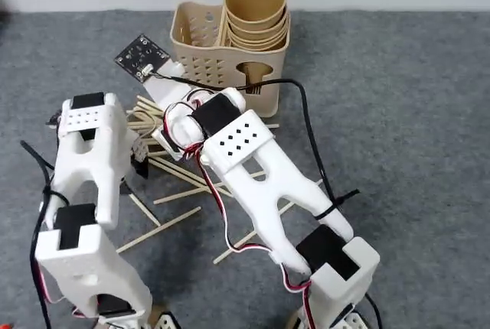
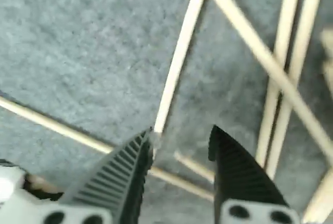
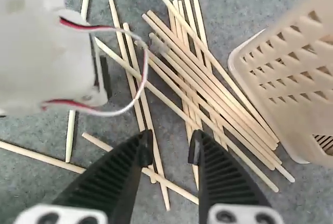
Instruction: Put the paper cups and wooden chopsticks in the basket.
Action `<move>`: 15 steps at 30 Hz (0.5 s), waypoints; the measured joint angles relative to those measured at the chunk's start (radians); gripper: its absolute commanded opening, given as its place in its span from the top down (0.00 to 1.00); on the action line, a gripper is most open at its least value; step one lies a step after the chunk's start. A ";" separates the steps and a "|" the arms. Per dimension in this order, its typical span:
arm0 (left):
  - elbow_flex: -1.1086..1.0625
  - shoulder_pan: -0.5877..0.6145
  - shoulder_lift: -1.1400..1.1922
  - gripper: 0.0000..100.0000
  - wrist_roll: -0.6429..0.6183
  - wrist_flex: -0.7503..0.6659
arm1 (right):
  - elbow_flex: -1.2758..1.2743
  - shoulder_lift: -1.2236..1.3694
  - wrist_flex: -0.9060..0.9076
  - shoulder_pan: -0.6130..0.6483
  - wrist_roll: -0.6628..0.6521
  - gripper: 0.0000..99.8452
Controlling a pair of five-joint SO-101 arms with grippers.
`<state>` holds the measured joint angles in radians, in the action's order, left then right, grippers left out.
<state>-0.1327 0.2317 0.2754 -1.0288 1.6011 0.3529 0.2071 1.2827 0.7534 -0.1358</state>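
1. Already the cups (image 1: 255, 4) are seen stacked inside the basket (image 1: 200, 57), which stands at the far side of the grey counter (image 1: 398, 130). The chopsticks (image 1: 178, 184) are left scattered on the counter in front of it, between the two arms.
2. The left pincer (image 2: 179, 140) is held spread and empty, low over the counter. One chopstick (image 2: 177, 62) is laid with its long axis running away from the pincer. Its near end is just beside one fingertip (image 2: 140, 146), not between the jaws.
3. The right pincer (image 3: 169, 143) is likewise spread, narrowly, with nothing pinched. A bundle (image 3: 208, 83) of chopsticks is fanned out ahead of it, beside the basket, with the long axes slanting toward the pincer.
4. The right pincer is judged nearer to the bundle and the basket, and the left nearer to the lone chopstick. For a grasp there, the left pincer would have to be shifted forward and slightly toward that fingertip's side, so that the chopstick is bracketed by the jaws.
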 measured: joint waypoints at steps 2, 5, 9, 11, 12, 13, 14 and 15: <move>0.000 0.000 -0.008 0.82 0.035 0.015 | 0.000 0.000 0.000 0.000 0.000 0.87; 0.000 0.037 -0.009 0.82 0.094 0.021 | 0.000 0.000 0.000 0.000 0.000 0.87; 0.000 0.087 -0.009 0.82 0.193 0.003 | 0.000 0.000 0.000 0.000 0.000 0.87; 0.000 0.114 -0.009 0.82 0.229 -0.026 | 0.000 0.000 0.000 0.000 0.000 0.87; -0.002 0.121 -0.009 0.82 0.247 -0.044 | 0.000 0.000 0.000 0.000 0.000 0.87; -0.009 0.126 -0.009 0.82 0.265 -0.057 | 0.000 0.000 0.000 0.000 0.000 0.87; -0.020 0.126 -0.009 0.82 0.284 -0.064 | 0.000 0.000 0.000 0.000 0.000 0.87; -0.037 0.126 -0.009 0.82 0.296 -0.072 | 0.000 0.000 0.000 0.000 0.000 0.87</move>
<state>-0.1695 0.3575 0.2662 -0.7327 1.5290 0.3529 0.2071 1.2827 0.7534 -0.1358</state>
